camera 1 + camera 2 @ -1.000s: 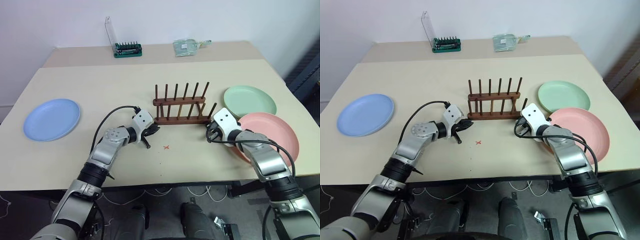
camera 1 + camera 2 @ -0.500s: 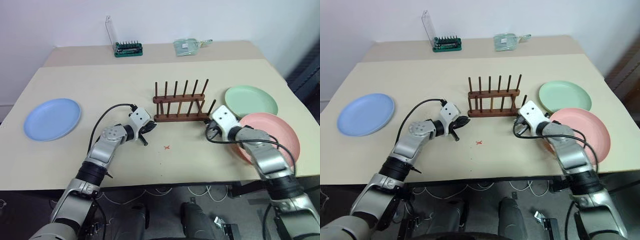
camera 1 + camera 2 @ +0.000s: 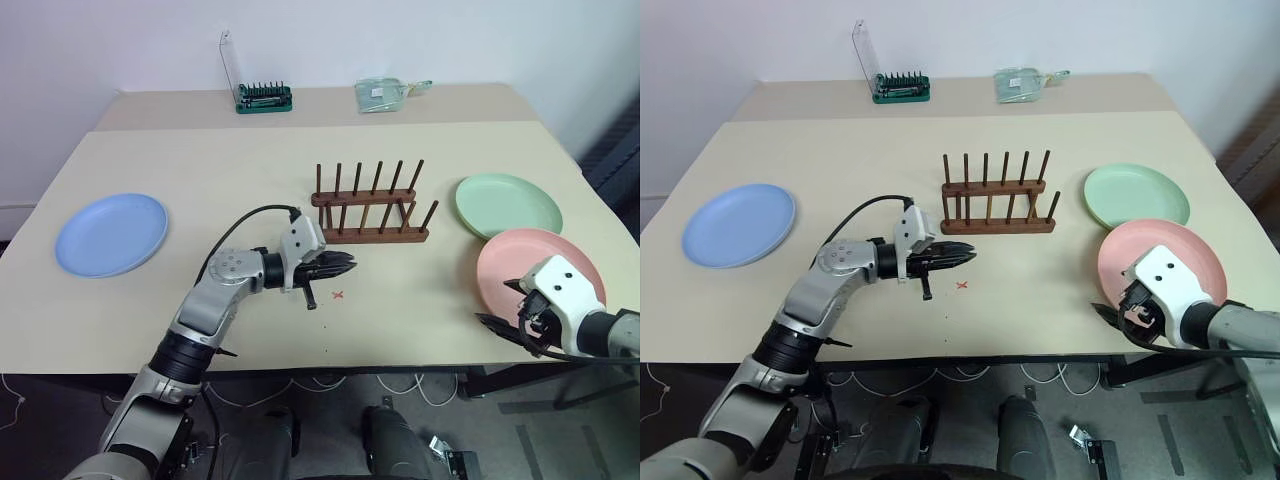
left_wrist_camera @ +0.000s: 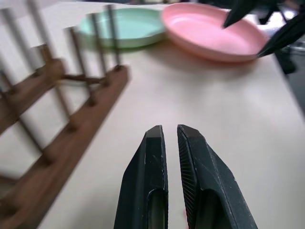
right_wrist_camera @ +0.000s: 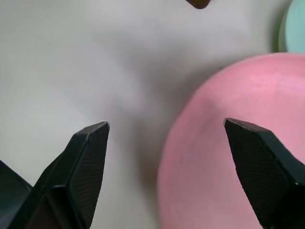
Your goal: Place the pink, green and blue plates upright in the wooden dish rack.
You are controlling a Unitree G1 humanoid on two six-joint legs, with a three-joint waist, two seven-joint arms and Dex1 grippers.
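Observation:
The wooden dish rack stands empty at the table's middle. The blue plate lies flat at the far left. At the right, the green plate lies flat with the pink plate just in front of it. My left gripper is shut on nothing and points right, just in front of the rack's left half. My right gripper is wide open by the near-left rim of the pink plate, close to the table's front edge. One finger is over the table and the other is over the plate.
A green bit holder with a clear lid and a clear bag sit on the raised back strip of the table. A small red cross marks the table in front of the rack. The table's front edge runs just below my right gripper.
My right gripper has opened and drawn back from the rack's right end to the pink plate's near rim. My left gripper has swung right along the rack's front, still shut.

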